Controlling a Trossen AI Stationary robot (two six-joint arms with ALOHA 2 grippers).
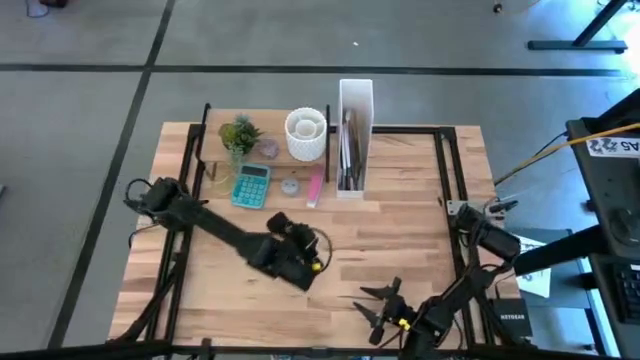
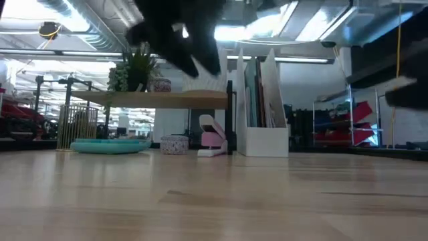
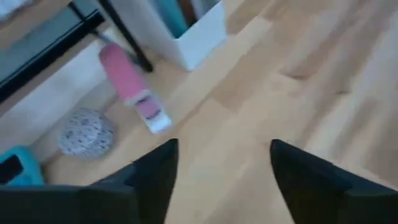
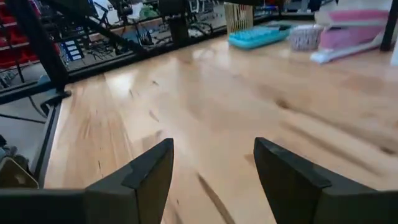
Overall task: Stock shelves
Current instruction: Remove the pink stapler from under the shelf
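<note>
A: Where is the low light-wood shelf board on thin black posts (image 1: pixel 265 135)?
B: Table's 11 o'clock.
A: The grippers?
B: Left gripper (image 1: pixel 298 268) at centre, fingers spread, empty. Right gripper (image 1: pixel 380 303) at 5 o'clock, likewise.

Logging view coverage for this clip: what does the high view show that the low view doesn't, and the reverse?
Only the high view shows the teal calculator face-up, the white cup on the shelves, and both open grippers: left gripper mid-table, right gripper near the front edge.

Only the low view shows the gap under the shelves and the room behind.

Both show the potted plant, pink stapler, small round tin and white file box.
</note>
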